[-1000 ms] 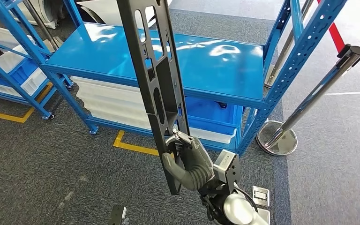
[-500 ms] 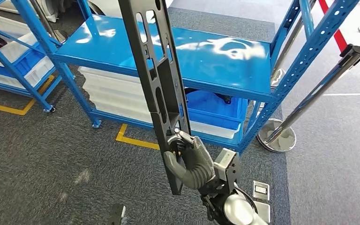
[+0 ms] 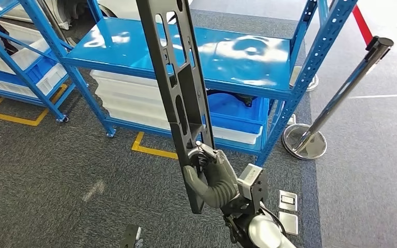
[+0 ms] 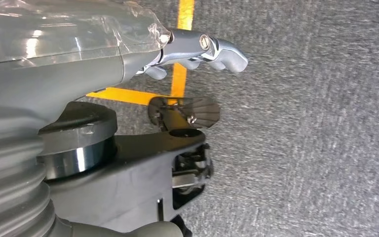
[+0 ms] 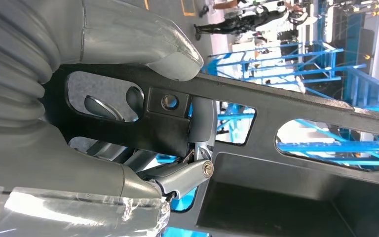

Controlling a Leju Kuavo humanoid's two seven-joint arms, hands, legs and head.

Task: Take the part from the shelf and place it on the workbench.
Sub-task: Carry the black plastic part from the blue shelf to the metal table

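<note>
The part (image 3: 178,88) is a long black plastic panel with several slots, standing nearly upright in the head view in front of the blue shelf (image 3: 238,57). My right hand (image 3: 212,178) grips it near its lower end, thumb on one face and fingers through a cut-out. The right wrist view shows the same grip close up, with my right hand (image 5: 103,44) wrapped around the part (image 5: 286,113). My left hand (image 4: 197,47) hangs over grey carpet, fingers stretched out and holding nothing.
The shelf's middle board is bare; white crates (image 3: 134,101) and a blue crate (image 3: 232,116) sit beneath it. A chrome stanchion (image 3: 341,93) with a red belt stands to the right. A second blue rack (image 3: 10,46) is at far left. Yellow tape (image 3: 152,150) marks the carpet.
The whole picture has shifted, so the camera has moved; the shelf sits a little higher in view. My right hand still holds the part upright in the same grip.
</note>
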